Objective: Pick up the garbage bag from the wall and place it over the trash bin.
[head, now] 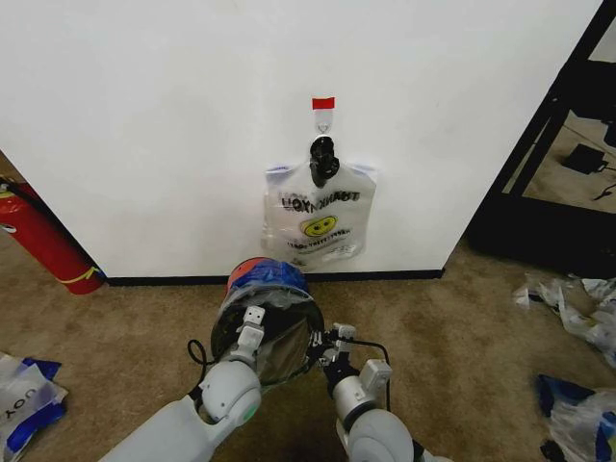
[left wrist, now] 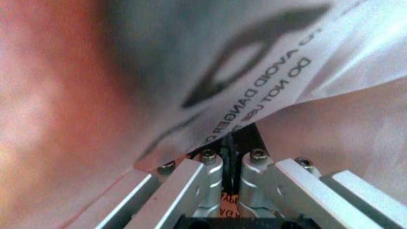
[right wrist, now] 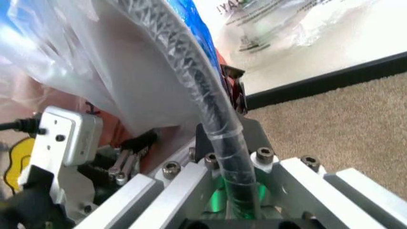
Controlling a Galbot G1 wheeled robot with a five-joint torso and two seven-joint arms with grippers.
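While the white wall (head: 144,115) takes up most of the head view, w/ a black baseboard along its foot and brown carpet (head: 452,327) below, the trash bin (head: 289,339) stands on the carpet just in front of it, approx. centre, right before the robot. The bin is black wire mesh; a see-through garbage bag (head: 272,289) is draped over its mouth and down inside, blue edging bunched on the far rim. Left gripper (head: 252,322) is inside the bin's mouth, left of its middle; in the left wrist view its jaws are closed on bag film (left wrist: 267,71) w/ black warning print. Right gripper (head: 330,339) is at the near-right rim; right wrist view shows its jaws closed on the film-covered rim wire (right wrist: 219,129), w/ the left gripper (right wrist: 70,138) just beside, inside the bin. Above the bin, a bundle of smiley bags (head: 320,226) hangs flat on the wall from a small hook (head: 323,120) under red tape, pinched at the top by a black clip (head: 323,159). A red fire extinguisher (head: 43,241) leans at the wall, far left. Loose bags lie on the carpet: one bottom left (head: 24,399), several at right (head: 577,308).
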